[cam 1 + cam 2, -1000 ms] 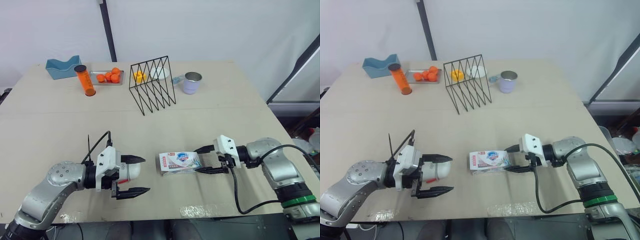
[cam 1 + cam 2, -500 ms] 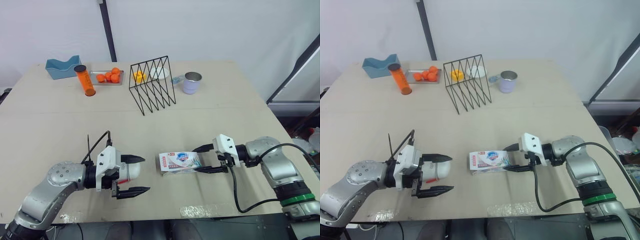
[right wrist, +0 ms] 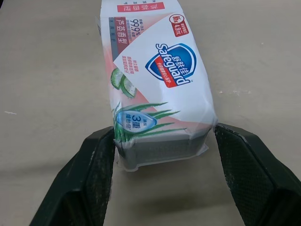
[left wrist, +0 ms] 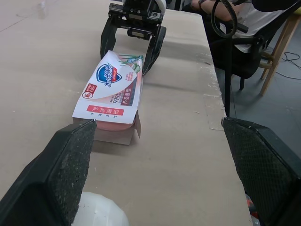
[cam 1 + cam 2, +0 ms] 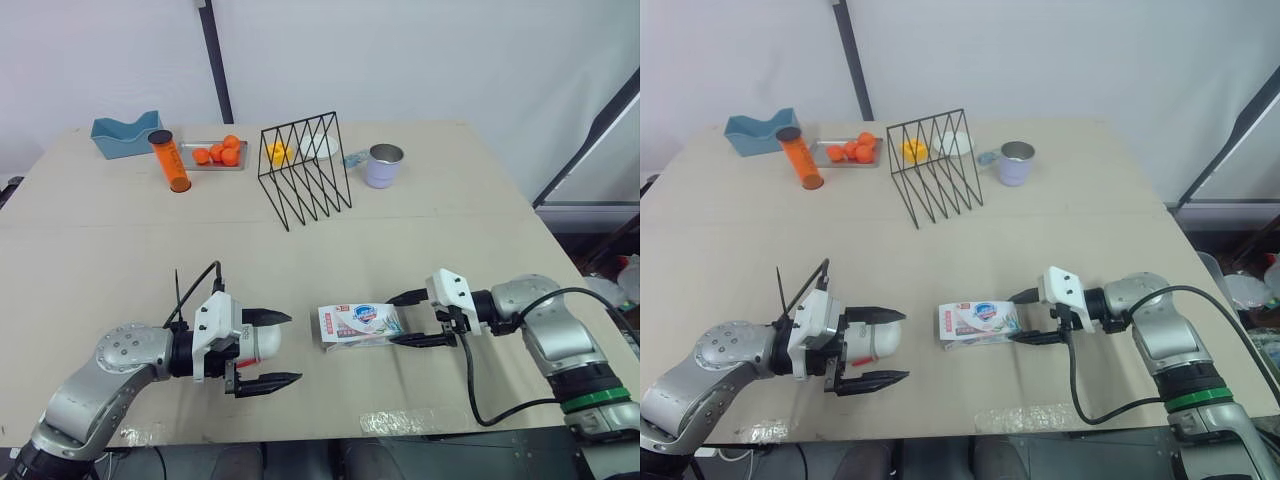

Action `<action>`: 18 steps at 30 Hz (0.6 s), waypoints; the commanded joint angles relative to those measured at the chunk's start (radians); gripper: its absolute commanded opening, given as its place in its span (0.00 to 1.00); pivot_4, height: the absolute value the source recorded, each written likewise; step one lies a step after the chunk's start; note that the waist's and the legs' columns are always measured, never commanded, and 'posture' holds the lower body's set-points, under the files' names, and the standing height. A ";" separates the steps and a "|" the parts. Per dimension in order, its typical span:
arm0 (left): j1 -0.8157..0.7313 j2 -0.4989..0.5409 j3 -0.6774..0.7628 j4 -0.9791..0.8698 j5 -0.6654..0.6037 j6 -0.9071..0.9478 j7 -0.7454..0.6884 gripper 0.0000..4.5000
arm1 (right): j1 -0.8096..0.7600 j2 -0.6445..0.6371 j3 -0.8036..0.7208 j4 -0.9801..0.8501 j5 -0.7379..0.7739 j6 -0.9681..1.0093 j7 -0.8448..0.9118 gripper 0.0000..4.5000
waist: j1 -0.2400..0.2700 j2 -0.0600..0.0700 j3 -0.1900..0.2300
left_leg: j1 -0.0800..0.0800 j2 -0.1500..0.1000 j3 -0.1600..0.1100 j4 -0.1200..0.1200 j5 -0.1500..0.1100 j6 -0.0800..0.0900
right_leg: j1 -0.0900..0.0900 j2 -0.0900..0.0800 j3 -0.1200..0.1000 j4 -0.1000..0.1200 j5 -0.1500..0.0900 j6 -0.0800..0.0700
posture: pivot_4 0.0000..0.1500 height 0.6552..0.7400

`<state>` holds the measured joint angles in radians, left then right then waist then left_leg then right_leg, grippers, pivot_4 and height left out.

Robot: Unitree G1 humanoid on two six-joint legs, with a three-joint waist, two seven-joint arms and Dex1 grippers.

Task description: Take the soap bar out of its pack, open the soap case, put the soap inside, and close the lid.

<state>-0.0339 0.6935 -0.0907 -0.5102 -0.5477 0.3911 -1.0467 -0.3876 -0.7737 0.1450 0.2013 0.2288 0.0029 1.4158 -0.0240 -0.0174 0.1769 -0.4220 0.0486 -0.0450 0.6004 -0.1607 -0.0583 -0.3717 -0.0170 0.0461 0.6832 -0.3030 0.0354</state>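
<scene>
The soap pack point(image 5: 360, 322) is seen lying flat on the table point(image 5: 300, 260), near the front edge, between the two tools; it is open at the end toward the left tool, the pink soap showing inside, with its printed face turned up. The right tool point(image 5: 392, 321) is held released, its two fingers point(image 3: 99, 179) spread to either side of the pack's nearer end; the pads are placed just beside the wrapper's corners, and it cannot be told whether they press on it. The left tool point(image 5: 293, 348) is likewise held released, low over the table and pointed toward the pack's other end, apart from it; a white rounded object point(image 5: 262, 343) is seen between the roots of its fingers, and it is not gripped. Well apart, at the far side of the table, a black wire rack point(image 5: 305, 170) is set in the middle; a metal mug point(image 5: 383, 165) stands to its right; an orange tube point(image 5: 170, 160), a tray of small orange fruit point(image 5: 215, 155) and a blue holder point(image 5: 125, 135) are set to its left.
</scene>
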 commanded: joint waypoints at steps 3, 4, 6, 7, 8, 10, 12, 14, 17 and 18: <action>0.001 0.005 0.006 -0.022 0.000 -0.014 -0.002 1.00 | 0.005 -0.009 -0.014 -0.028 0.007 0.001 -0.001 0.76 | 0.000 0.000 0.000 | 0.000 0.000 0.000 0.000 0.000 0.000 | 0.000 0.000 0.000 0.000 0.000 0.000 | 1.00 1.00; 0.000 0.005 0.005 -0.022 0.000 -0.014 -0.002 1.00 | 0.005 -0.009 -0.014 -0.030 0.007 0.002 -0.002 0.76 | 0.000 0.000 0.000 | 0.000 0.000 0.000 0.000 0.000 0.000 | 0.000 0.000 0.000 0.000 0.000 0.000 | 1.00 1.00; -0.003 0.004 0.003 -0.020 0.001 -0.013 -0.003 1.00 | 0.003 -0.008 -0.013 -0.032 0.009 0.007 -0.001 0.76 | 0.000 0.000 0.000 | 0.000 0.000 0.000 0.000 0.000 0.000 | 0.000 0.000 0.000 0.000 0.000 0.000 | 1.00 1.00; -0.005 0.004 0.002 -0.018 0.001 -0.013 -0.003 1.00 | 0.003 -0.007 -0.013 -0.033 0.009 0.008 -0.002 0.69 | 0.000 0.000 0.000 | 0.000 0.000 0.000 0.000 0.000 0.000 | 0.000 0.000 0.000 0.000 0.000 0.000 | 1.00 1.00; -0.007 0.004 0.001 -0.017 0.002 -0.013 -0.003 1.00 | 0.002 -0.007 -0.013 -0.034 0.010 0.009 -0.003 0.63 | 0.000 0.000 0.000 | 0.000 0.000 0.000 0.000 0.000 0.000 | 0.000 0.000 0.000 0.000 0.000 0.000 | 1.00 1.00; -0.009 0.004 0.000 -0.016 0.003 -0.012 -0.004 1.00 | 0.003 -0.006 -0.014 -0.036 0.010 0.010 -0.005 0.49 | 0.000 0.000 0.000 | 0.000 0.000 0.000 0.000 0.000 0.000 | 0.000 0.000 0.000 0.000 0.000 0.000 | 1.00 1.00; -0.010 0.004 0.000 -0.016 0.002 -0.012 -0.005 1.00 | 0.004 -0.007 -0.016 -0.037 0.008 0.009 -0.007 0.49 | 0.000 0.000 0.000 | 0.000 0.000 0.000 0.000 0.000 0.000 | 0.000 0.000 0.000 0.000 0.000 0.000 | 1.00 1.00; -0.011 0.004 -0.001 -0.015 0.002 -0.012 -0.007 1.00 | 0.006 -0.009 -0.017 -0.037 0.008 0.011 -0.009 0.49 | 0.000 0.000 0.000 | 0.000 0.000 0.000 0.000 0.000 0.000 | 0.000 0.000 0.000 0.000 0.000 0.000 | 1.00 1.00; -0.012 0.004 -0.002 -0.013 0.003 -0.012 -0.008 1.00 | 0.006 -0.011 -0.017 -0.037 0.007 0.010 -0.011 0.49 | 0.000 0.000 0.000 | 0.000 0.000 0.000 0.000 0.000 0.000 | 0.000 0.000 0.000 0.000 0.000 0.000 | 1.00 1.00; -0.012 0.003 -0.003 -0.014 0.003 -0.011 -0.008 1.00 | 0.008 -0.013 -0.018 -0.039 0.008 0.010 -0.009 0.49 | 0.000 0.000 0.000 | 0.000 0.000 0.000 0.000 0.000 0.000 | 0.000 0.000 0.000 0.000 0.000 0.000 | 1.00 1.00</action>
<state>-0.0380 0.6935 -0.0918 -0.5090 -0.5476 0.3912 -1.0517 -0.3821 -0.7737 0.1450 0.1954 0.2296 0.0155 1.4089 -0.0240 -0.0174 0.1769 -0.4220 0.0486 -0.0450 0.6004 -0.1607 -0.0584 -0.3717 -0.0170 0.0461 0.6832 -0.3030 0.0354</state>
